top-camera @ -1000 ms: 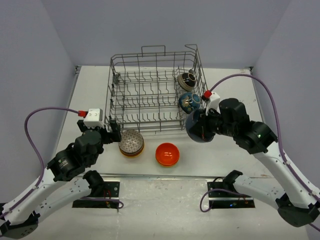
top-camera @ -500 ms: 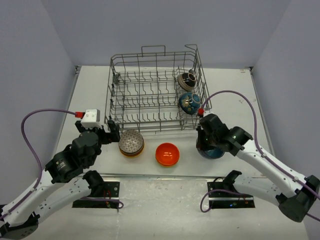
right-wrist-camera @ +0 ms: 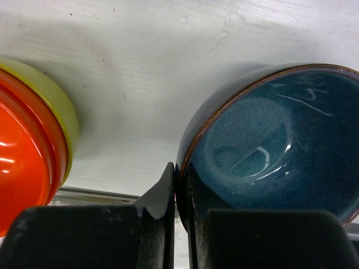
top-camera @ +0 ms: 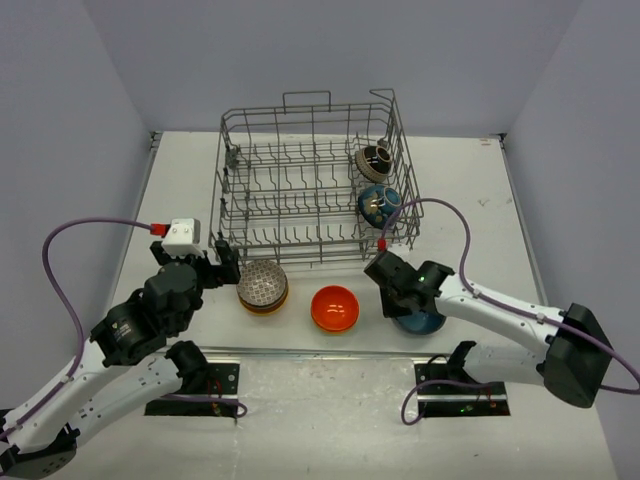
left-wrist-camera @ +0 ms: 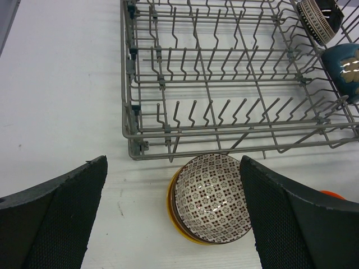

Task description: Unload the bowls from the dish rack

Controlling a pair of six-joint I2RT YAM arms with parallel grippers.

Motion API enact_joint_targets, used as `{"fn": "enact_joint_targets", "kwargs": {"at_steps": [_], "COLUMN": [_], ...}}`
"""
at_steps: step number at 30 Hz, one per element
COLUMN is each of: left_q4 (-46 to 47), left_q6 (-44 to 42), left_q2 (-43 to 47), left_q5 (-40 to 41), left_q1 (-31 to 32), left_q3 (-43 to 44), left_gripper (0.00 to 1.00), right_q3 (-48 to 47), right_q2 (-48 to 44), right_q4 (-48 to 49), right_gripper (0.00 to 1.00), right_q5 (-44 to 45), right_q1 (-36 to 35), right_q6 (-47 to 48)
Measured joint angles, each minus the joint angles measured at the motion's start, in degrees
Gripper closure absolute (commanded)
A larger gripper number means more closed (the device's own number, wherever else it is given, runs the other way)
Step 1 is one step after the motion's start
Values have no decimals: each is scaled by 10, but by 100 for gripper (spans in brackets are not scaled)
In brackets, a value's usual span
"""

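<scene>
The rim of the dark-blue glazed round bowl (right-wrist-camera: 269,140) is pinched by the right gripper (right-wrist-camera: 180,182); if released tilted, it could be toppled.

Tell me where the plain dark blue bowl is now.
Top view: the dark blue bowl is at the front right of the table, just right of the orange bowl and before the dish rack, its rim pinched by the right gripper.

Dish rack (top-camera: 310,180): upper centre, on the table (top-camera: 180,170).
In rack, right end: rear bowl (top-camera: 375,158) above front bowl (top-camera: 378,203).
Below rack, in a row: left stack (top-camera: 263,286), middle stack (top-camera: 335,308), right bowl (top-camera: 424,322).
</scene>
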State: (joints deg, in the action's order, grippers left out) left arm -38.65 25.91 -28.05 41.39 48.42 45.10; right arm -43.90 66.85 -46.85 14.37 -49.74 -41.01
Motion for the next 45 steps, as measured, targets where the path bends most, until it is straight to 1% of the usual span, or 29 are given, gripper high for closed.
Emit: {"fn": "enact_joint_targets", "kwargs": {"at_steps": [2,4,5,6,7,8,12,13,18,22,25,29,32,33,35,37,40,41,45], "left_q4": [0,0,0,0,0,0,0,0,-3,26,86,170,233,254,276,306,342,352,377], "left_q6": [0,0,0,0,0,0,0,0,16,44,64,87,115,133,157,191,235,250,282], "left_q2": [0,-1,-1,-1,-1,-1,-2,-4,-31,-81,-149,-316,-459,-497,-561,-624,-690,-709,-755], "left_q5": [0,0,0,0,0,0,0,0,-10,-56,-101,-158,-224,-256,-290,-325,-353,-358,-365], "left_q1": [0,0,0,0,0,0,0,0,0,0,0,-3,-22,-32,-51,-64,-74,-76,-80], "left_q3": [0,0,0,0,0,0,0,0,5,23,45,138,220,239,270,293,304,304,305], "left_gripper": [0,0,0,0,0,0,0,0,0,0,0,0,0,0,0,0,0,0,0], "right_q3": [0,-2,-4,-5,-6,-7,-21,-25,-51,-96,-131,-162,-162,-159,-146,-129,-102,-95,-87], "right_q2": [13,29,36,42,47,49,45,41,-9,-91,-167,-246,-278,-285,-298,-317,-355,-368,-399], "right_q4": [2,3,2,3,6,9,14,14,0,-34,-41,-40,-36,-35,-31,-28,-21,-20,-15], "right_gripper": [100,91,82,78,71,66,56,50,45,43,34,30,22,18,13,11,6,3,1], "right_q5": [12,26,31,33,32,31,31,31,31,37,61,94,108,115,125,134,134,133,129], "right_q1": [-18,-37,-43,-47,-50,-52,-57,-58,-58,-59,-59,-58,-59,-59,-59,-59,-59,-59,-59], "right_q6": [-9,-16,-19,-23,-27,-30,-36,-36,-35,-26,-10,15,29,31,36,37,38,38,42]}}
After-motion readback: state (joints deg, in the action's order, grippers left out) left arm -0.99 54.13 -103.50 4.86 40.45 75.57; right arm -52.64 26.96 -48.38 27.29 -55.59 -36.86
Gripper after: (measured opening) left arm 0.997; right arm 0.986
